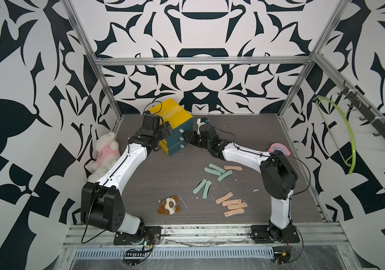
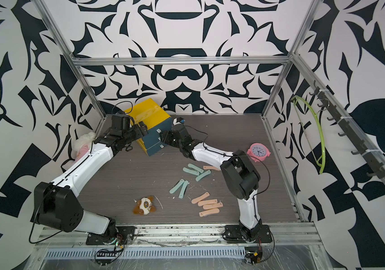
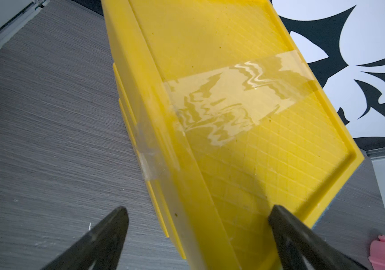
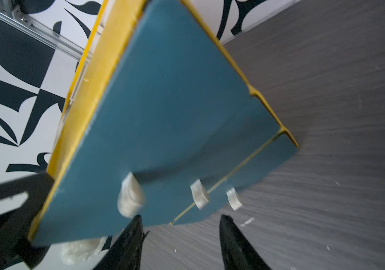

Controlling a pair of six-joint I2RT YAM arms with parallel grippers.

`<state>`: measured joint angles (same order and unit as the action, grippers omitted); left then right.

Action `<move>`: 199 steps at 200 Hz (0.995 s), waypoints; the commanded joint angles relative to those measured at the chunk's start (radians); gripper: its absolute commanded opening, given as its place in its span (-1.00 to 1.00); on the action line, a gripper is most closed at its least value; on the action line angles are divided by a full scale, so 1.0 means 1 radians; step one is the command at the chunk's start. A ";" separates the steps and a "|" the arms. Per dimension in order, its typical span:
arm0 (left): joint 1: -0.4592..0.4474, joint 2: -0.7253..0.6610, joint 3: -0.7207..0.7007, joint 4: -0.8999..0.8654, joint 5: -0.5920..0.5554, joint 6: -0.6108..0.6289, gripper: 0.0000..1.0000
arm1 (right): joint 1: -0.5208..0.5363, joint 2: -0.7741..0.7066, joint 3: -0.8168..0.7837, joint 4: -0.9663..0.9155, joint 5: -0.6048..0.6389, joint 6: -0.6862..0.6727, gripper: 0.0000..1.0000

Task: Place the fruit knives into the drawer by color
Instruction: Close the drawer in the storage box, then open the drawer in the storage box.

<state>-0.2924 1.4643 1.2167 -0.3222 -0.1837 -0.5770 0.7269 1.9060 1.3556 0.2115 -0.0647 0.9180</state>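
The drawer unit (image 1: 171,117) is a yellow box with three dark teal drawer fronts, each with a small white handle (image 4: 199,194), and all look pushed in. My left gripper (image 3: 198,211) is open, its fingers astride the box's top side edge, also seen in a top view (image 1: 167,128). My right gripper (image 4: 181,219) is open and empty just in front of the handles, shown too in a top view (image 1: 188,136). Fruit knives lie on the table in front: several pale teal ones (image 1: 214,169) and several peach ones (image 1: 232,205).
A brown-and-white plush toy (image 1: 169,205) lies near the front. A white plush dog in pink (image 1: 103,152) leans at the left wall behind my left arm. A pink alarm clock (image 2: 258,152) stands at the right. A green hanger (image 1: 348,140) hangs on the right rail.
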 commanded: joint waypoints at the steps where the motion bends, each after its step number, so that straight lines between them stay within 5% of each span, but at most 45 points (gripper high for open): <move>1: -0.002 0.008 -0.043 -0.108 0.039 0.025 0.98 | 0.012 -0.065 -0.066 0.101 0.008 0.052 0.01; 83: 0.012 -0.010 -0.057 -0.107 0.055 0.028 0.98 | 0.011 0.166 0.013 0.350 -0.065 0.218 -0.03; 199: 0.024 -0.009 -0.062 -0.099 0.076 0.025 0.98 | 0.017 0.177 -0.019 0.462 -0.044 0.232 0.02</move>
<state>-0.2680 1.4467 1.1900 -0.3027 -0.1333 -0.5774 0.7414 2.0953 1.2945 0.6476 -0.1188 1.1347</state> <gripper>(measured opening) 0.992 0.517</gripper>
